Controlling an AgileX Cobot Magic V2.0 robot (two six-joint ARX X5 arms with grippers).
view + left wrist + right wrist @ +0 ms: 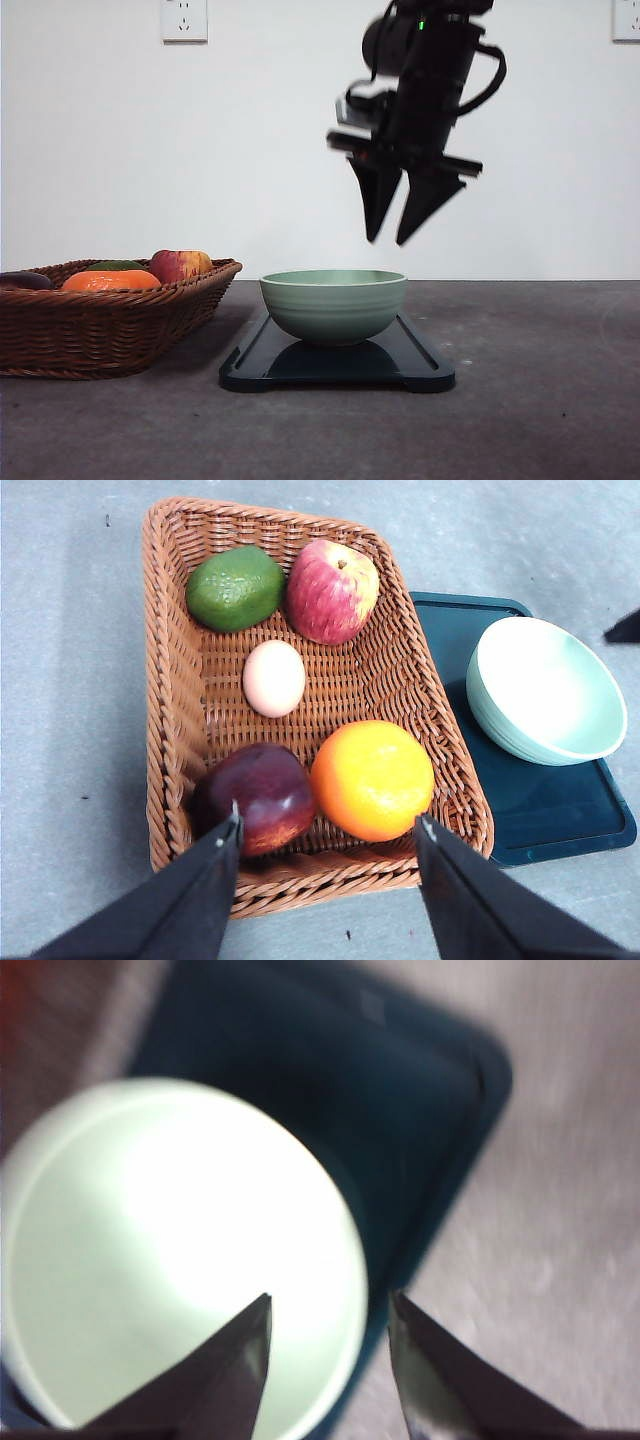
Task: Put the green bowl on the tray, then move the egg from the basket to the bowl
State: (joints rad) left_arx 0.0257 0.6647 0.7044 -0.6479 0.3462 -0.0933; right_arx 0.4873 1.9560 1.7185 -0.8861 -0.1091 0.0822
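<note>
The pale green bowl [333, 305] stands upright on the dark tray [420, 370] at mid-table. My right gripper [388, 240] hangs open a little above the bowl's right rim, with nothing between its fingers. The right wrist view shows the bowl [170, 1250] and tray [400, 1090] below that gripper [330, 1298]. In the left wrist view, the pale tan egg [274, 678] lies in the middle of the wicker basket [165, 680]. My left gripper [328, 820] is open above the basket's near end. The bowl [545, 690] and tray [560, 820] sit beside the basket.
The basket [100, 330] stands left of the tray. Around the egg it holds a red-yellow apple [332, 590], a green fruit [235, 588], an orange [372, 778] and a dark red fruit [255, 795]. A white wall with a socket [184, 19] closes the back.
</note>
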